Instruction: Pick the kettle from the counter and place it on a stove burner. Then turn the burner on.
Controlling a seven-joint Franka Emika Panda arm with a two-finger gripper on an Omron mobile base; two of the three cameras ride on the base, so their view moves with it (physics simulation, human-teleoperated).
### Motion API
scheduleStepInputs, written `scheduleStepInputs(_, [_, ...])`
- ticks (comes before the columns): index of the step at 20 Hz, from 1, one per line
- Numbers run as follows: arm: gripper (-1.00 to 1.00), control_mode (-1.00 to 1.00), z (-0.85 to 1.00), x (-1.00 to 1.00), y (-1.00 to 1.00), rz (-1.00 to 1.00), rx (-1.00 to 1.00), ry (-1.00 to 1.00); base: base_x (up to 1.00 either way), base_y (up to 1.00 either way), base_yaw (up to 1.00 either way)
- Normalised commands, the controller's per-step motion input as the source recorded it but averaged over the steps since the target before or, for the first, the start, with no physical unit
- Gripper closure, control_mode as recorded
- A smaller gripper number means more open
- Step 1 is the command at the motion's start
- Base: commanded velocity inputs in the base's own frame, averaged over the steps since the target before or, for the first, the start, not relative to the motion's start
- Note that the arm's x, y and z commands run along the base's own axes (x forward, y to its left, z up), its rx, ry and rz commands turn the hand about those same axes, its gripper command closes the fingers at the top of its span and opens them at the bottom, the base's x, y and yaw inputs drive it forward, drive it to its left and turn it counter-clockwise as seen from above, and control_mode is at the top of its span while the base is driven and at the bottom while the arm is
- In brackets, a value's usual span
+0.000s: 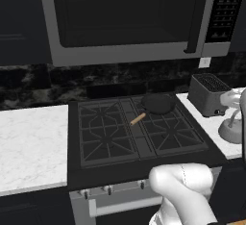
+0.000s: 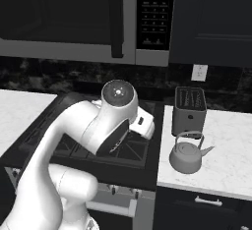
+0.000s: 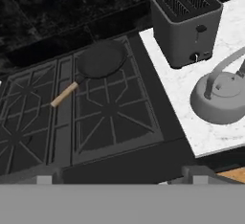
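- The kettle [image 3: 221,98] sits upright on the counter [image 3: 182,89], just in front of the toaster [image 3: 185,23].
- Gripper [image 3: 119,180] spread wide, holding nothing, hovers over the cooktop's front edge; the kettle lies off to its right.

The white, dark-jointed robot arm [image 2: 74,145] rises from the near side, elbow bent high, forearm reaching rightward and far.

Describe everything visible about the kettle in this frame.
The kettle is small, squat and silver-grey, metal-looking, with a domed body, a lid knob, a thin arched handle standing up over it and a short spout pointing right in the right base view. It stands upright on the white marble-look counter, just in front of the toaster, right of the black cooktop. Nothing grips it.
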Motion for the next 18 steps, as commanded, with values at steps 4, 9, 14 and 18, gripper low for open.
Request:
scheduleStepInputs(4, [-1.0,-1.0,0.0,-0.04,-1.0,-0.37,0.02,0.14,0.0,0.0,0.0])
scheduleStepInputs(9, [-1.0,-1.0,-0.02,0.1,-0.63,-0.16,0.01,0.1,0.0,0.0,0.0])
scheduleStepInputs(14, [-1.0,-1.0,-0.2,0.66,-1.0,0.0,0.15,0.03,0.0,0.0,0.0])
scheduleStepInputs(18, [-1.0,-1.0,-0.5,0.63,-0.99,0.0,0.26,0.14,0.0,0.0,0.0])
